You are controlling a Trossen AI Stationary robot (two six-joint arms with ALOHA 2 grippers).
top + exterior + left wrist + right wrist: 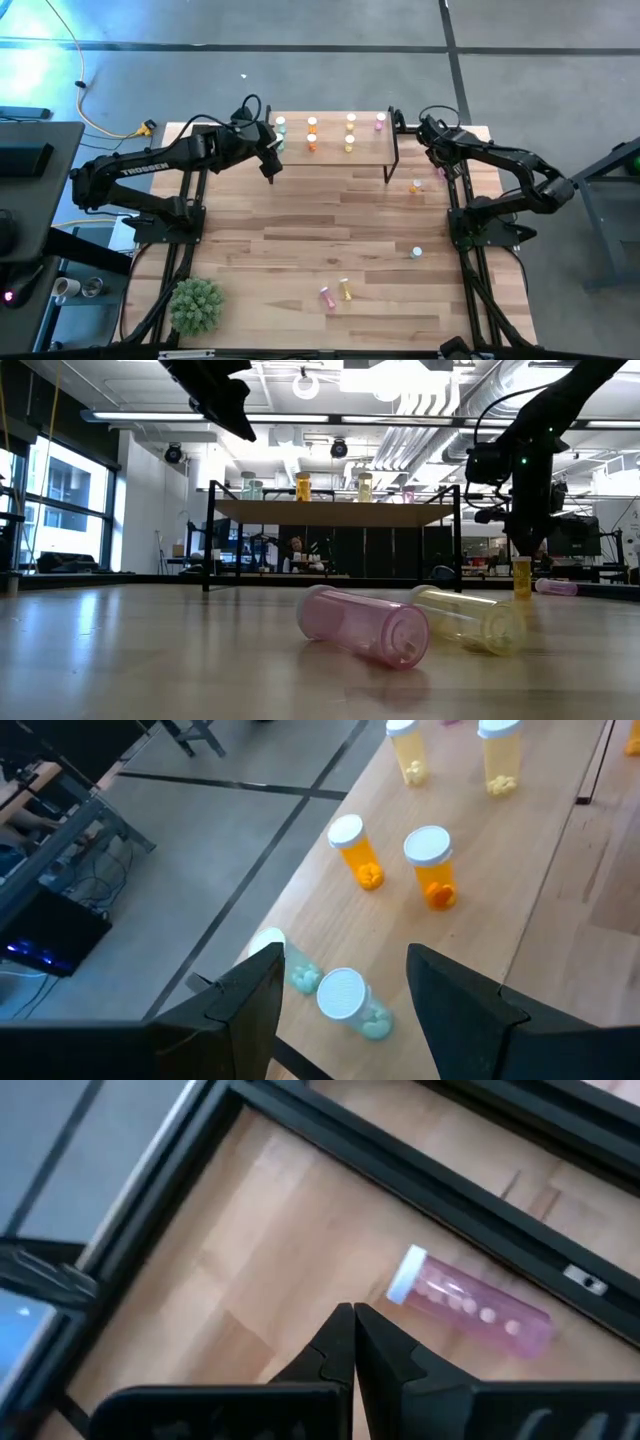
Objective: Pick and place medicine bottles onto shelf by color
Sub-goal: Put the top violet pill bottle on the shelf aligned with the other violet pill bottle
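Observation:
The shelf [330, 158] stands at the table's far edge. On it are two green bottles [280, 132], two orange [312, 133], two yellow [350, 131] and one pink [380, 121], all upright. My left gripper [271, 168] hangs open above the shelf's left end, over a green bottle [345, 1000] without touching it. To the right of the shelf my right gripper [352, 1338] is shut, pointing steeply down beside a pink bottle [470, 1305] that lies on its side on the table. The fingertips are close to its white cap [408, 1273] but apart from it.
An orange bottle [416, 186] stands upright near the pink one. A green bottle [416, 252] stands farther toward the near edge. A pink [365, 625] and a yellow bottle [470, 620] lie on their sides near the front. A small green plant [195, 305] sits front left.

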